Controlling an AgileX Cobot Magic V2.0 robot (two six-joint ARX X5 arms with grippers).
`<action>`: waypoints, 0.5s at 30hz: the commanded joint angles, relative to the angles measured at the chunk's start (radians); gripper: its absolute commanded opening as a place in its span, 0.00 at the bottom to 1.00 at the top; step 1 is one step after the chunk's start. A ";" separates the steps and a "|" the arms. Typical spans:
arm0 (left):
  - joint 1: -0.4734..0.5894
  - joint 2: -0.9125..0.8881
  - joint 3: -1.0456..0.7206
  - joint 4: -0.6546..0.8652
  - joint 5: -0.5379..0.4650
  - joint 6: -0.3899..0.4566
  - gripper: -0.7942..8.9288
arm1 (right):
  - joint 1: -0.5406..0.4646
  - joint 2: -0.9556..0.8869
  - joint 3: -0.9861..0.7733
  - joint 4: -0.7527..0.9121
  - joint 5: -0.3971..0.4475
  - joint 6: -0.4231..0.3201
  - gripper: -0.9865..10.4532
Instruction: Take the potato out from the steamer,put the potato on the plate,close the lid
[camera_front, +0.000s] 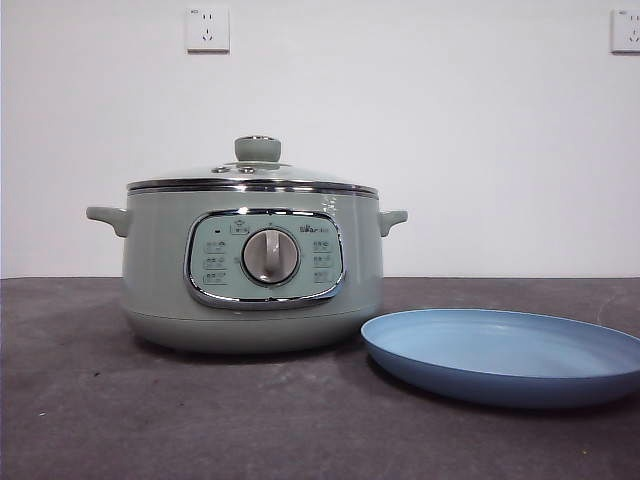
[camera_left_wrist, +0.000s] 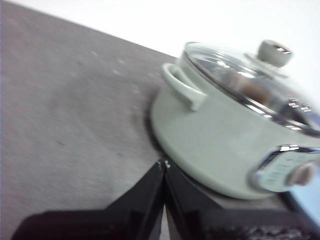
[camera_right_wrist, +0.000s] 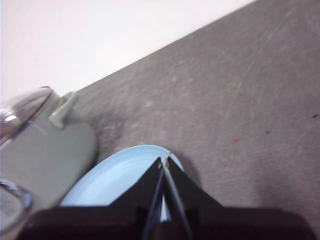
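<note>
The sage-green steamer (camera_front: 252, 265) stands left of centre on the dark table, its glass lid (camera_front: 255, 172) on it, knob up. The potato is a brownish blur under the lid glass in the left wrist view (camera_left_wrist: 256, 90); the front view does not show it. The light-blue plate (camera_front: 505, 352) lies empty to the steamer's right. My left gripper (camera_left_wrist: 163, 164) is shut and empty, above the table beside the steamer (camera_left_wrist: 220, 130) with its lid (camera_left_wrist: 240, 75). My right gripper (camera_right_wrist: 164, 161) is shut and empty, above the table short of the plate (camera_right_wrist: 117, 175). Neither gripper shows in the front view.
The table is dark grey (camera_front: 100, 420) with a white wall behind. Two wall sockets (camera_front: 207, 28) sit high on the wall. The steamer's side handles (camera_front: 108, 218) stick out left and right. The plate's rim nearly touches the steamer's base.
</note>
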 joint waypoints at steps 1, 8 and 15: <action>0.002 -0.001 0.035 0.000 0.039 -0.095 0.07 | 0.002 -0.003 0.038 0.011 -0.015 0.051 0.08; 0.002 0.000 0.186 -0.120 0.067 -0.103 0.07 | 0.002 0.041 0.166 -0.050 -0.037 0.048 0.08; 0.002 0.088 0.344 -0.240 0.167 -0.051 0.07 | 0.004 0.206 0.362 -0.186 -0.150 -0.013 0.08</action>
